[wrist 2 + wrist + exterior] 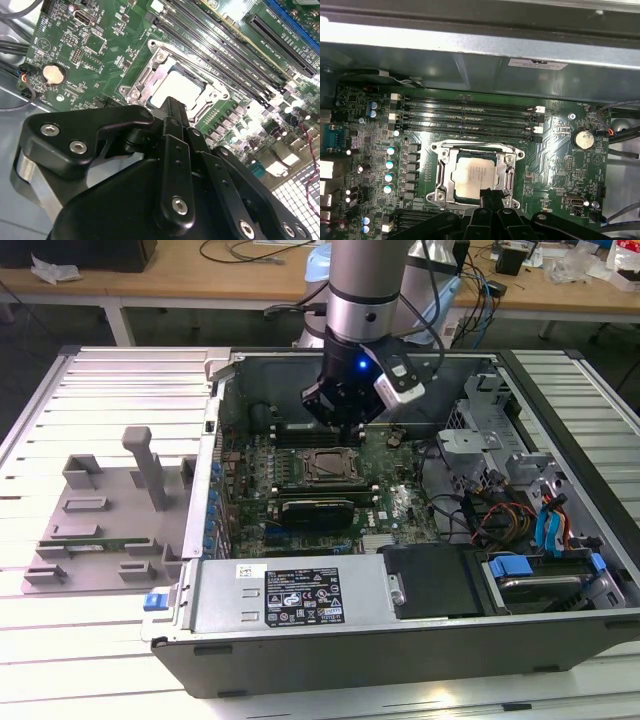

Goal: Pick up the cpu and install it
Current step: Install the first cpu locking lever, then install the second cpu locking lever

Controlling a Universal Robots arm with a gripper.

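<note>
silver-grey cpu (shiny), green motherboard

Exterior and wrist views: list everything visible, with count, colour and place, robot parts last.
cpu: one, silver-grey, lying in the socket frame on the motherboard.
Motherboard: one, green, inside the computer case.
Memory slots: two banks, black, on either side of the socket.
Coin battery: one, silver, on the board.
Grey fixture: one, on the table at the exterior view's left.
Blue cables: several, at the case's end toward the exterior view's right.
Gripper: one, black, just above the cpu's edge.
</note>
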